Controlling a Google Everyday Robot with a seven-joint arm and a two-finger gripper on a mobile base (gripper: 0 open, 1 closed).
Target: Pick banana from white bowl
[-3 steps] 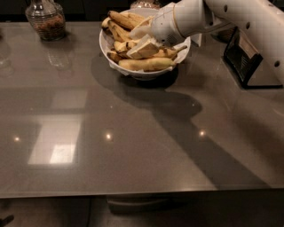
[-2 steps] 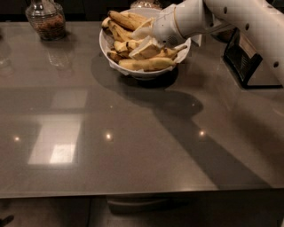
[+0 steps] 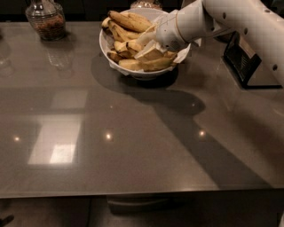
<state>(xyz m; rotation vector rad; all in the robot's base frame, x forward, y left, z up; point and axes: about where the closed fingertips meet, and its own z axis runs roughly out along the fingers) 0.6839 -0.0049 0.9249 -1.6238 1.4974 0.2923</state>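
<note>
The white bowl [image 3: 105, 44] stands at the back middle of the dark table, heaped with several yellow bananas. The long curved banana [image 3: 128, 20] with brown flecks lies across the top back of the heap. My gripper [image 3: 148, 43] comes in from the right on the white arm [image 3: 230, 20] and is down among the bananas on the bowl's right side, just below and right of the long banana. The gripper's tip is partly hidden among the fruit.
A glass jar [image 3: 45, 20] with brown contents stands at the back left. Another jar [image 3: 146, 4] peeks out behind the bowl. A black stand [image 3: 242, 60] sits at the right under the arm. The table's front edge [image 3: 133, 193] runs across the bottom.
</note>
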